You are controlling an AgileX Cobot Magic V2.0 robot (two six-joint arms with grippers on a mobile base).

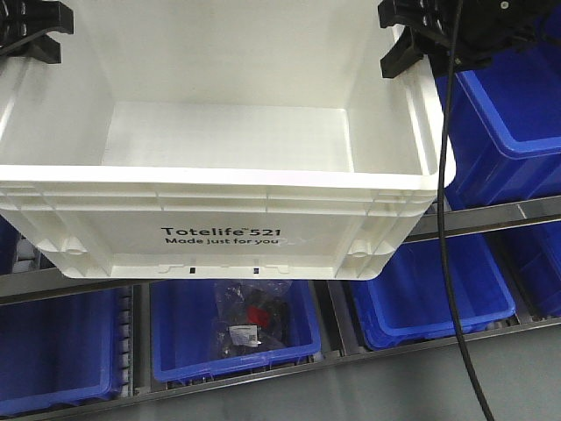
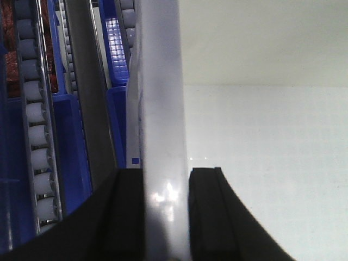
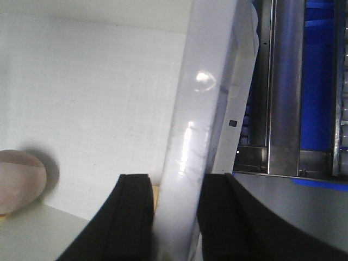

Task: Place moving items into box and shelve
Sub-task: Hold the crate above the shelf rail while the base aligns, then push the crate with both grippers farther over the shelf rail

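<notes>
The box [image 1: 219, 228], a large white crate with a ribbed rim and the black print "Totelife 521 Made just for you" on its long side, hangs in the air in front of a rack, with that printed side towards the front camera and its open top showing a bare white floor at the far end. It is carried by its two short ends. The left gripper [image 1: 33, 31] clamps the rim at the left end, and in the left wrist view one black finger sits on the outside of the wall and the other inside, both pressed against the plastic. The right gripper [image 1: 410, 42] pinches the right end the same way, a finger on each face of the wall. In the right wrist view a pale pinkish round thing [image 3: 19, 182] lies inside the box near that wall; what it is cannot be told. A black cable [image 1: 447, 228] hangs down across the box's right corner. Behind and below stand blue bins [image 1: 504, 114] on two levels, parted by a metal rail [image 1: 500, 213]. The bin straight under the box holds a clear bag [image 1: 254, 320] of dark items with something red in it. Roller tracks [image 2: 35, 114] run beside the bins in the left wrist view.
</notes>
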